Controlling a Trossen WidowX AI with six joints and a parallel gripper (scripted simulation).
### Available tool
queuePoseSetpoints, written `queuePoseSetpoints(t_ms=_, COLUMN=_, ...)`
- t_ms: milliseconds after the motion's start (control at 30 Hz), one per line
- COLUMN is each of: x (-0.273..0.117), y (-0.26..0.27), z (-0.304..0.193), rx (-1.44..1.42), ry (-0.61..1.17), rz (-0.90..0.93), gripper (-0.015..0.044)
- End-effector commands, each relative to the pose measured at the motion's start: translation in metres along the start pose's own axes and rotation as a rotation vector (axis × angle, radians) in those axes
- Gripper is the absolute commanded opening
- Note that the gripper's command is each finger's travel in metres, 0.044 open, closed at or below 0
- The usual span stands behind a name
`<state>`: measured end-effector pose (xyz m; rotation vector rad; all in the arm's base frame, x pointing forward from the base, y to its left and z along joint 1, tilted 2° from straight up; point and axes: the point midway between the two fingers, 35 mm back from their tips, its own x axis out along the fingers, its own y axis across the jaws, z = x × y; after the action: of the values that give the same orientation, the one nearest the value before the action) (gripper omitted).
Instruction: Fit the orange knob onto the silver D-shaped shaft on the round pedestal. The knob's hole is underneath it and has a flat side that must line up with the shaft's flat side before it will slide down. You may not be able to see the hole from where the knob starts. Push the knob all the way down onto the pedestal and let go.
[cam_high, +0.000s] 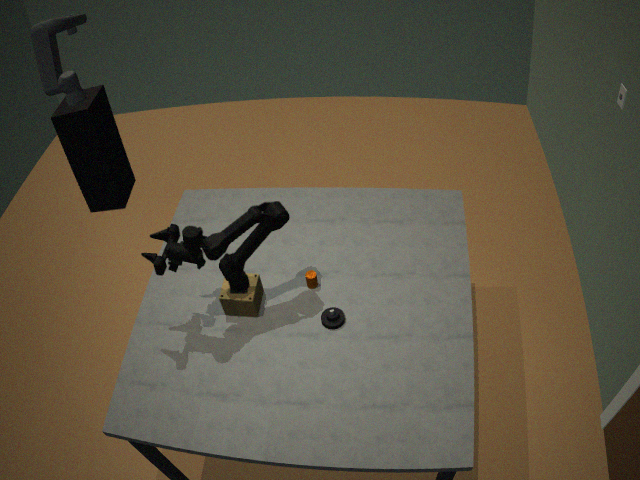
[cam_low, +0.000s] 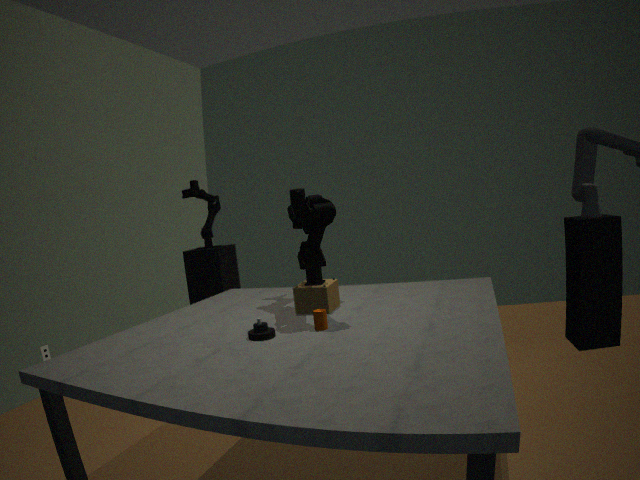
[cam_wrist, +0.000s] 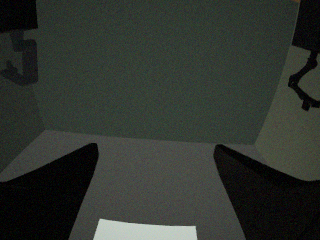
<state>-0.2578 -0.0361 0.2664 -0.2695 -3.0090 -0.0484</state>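
The orange knob (cam_high: 311, 279) (cam_low: 320, 319) stands upright on the table, in front of the arm's base. The dark round pedestal (cam_high: 332, 323) (cam_low: 261, 335) stands a short way from it on the table, apart from the knob. Its small silver shaft (cam_high: 331, 311) (cam_low: 258, 321) points up; its flat side is too small to tell. The knob's hole is hidden. My gripper (cam_high: 145, 245) (cam_wrist: 156, 151) is open and empty, raised high and turned away from the knob and pedestal, on the far side of the arm's base.
The arm's base sits on a tan block (cam_high: 240, 304) (cam_low: 316, 300) on the grey table (cam_high: 392, 361) (cam_low: 413, 372), near the knob. The arm casts shadows over the table. Other arms stand on dark plinths (cam_high: 95, 160) (cam_low: 593, 284) off the table.
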Motion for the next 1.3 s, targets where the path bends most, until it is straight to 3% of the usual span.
queuePoseSetpoints(t_ms=0, x=0.0, y=0.0, z=0.0, rx=0.0, ry=0.0, rz=0.0, gripper=0.0426)
queuePoseSetpoints(t_ms=100, x=-0.004, y=-0.024, z=0.003, rx=-0.056, ry=-0.026, rz=-0.094, gripper=0.044)
queuePoseSetpoints(t_ms=333, x=-0.054, y=-0.127, z=0.017, rx=-0.337, ry=-0.077, rz=-0.55, gripper=0.044)
queuePoseSetpoints(t_ms=700, x=-0.211, y=-0.224, z=0.037, rx=-0.805, ry=0.089, rz=-1.268, gripper=0.044)
queuePoseSetpoints(t_ms=967, x=-0.347, y=-0.218, z=0.049, rx=-1.131, ry=0.434, rz=-1.74, gripper=0.044)
queuePoseSetpoints(t_ms=1267, x=-0.478, y=-0.138, z=0.07, rx=-1.442, ry=0.997, rz=-2.187, gripper=0.044)
